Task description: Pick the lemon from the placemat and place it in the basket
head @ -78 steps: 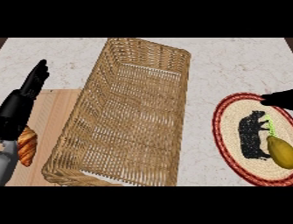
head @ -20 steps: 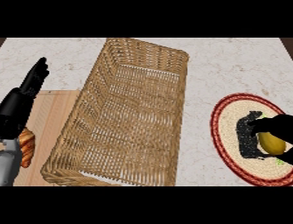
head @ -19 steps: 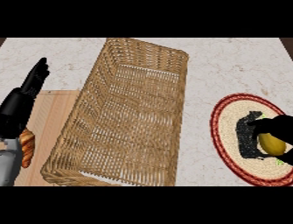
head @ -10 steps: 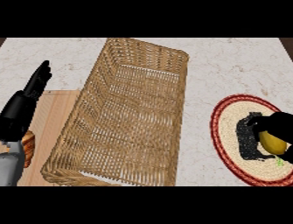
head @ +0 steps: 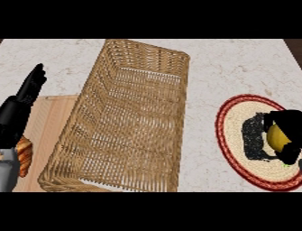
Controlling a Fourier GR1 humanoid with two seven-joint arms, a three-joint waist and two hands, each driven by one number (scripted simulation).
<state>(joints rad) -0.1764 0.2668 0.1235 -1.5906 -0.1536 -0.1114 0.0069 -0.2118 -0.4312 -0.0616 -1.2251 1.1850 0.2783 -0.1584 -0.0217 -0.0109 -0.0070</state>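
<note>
So: lemon (head: pixel 277 136) sits inside the right hand (head: pixel 298 131), fingers curled round it, over the placemat (head: pixel 231 117) under the palm. Basket (head: pixel 130 119) well off to that hand's left. Left hand (head: pixel 20 106) beyond it, fingers straight, resting above the cutting board (head: pixel 45 126).

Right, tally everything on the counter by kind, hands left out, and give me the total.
Baskets: 1, the wicker basket
Placemats: 1, the round red-rimmed placemat
Cutting boards: 1, the wooden board
Fruit: 1, the lemon
Baked goods: 1, the croissant
Total: 5
</note>
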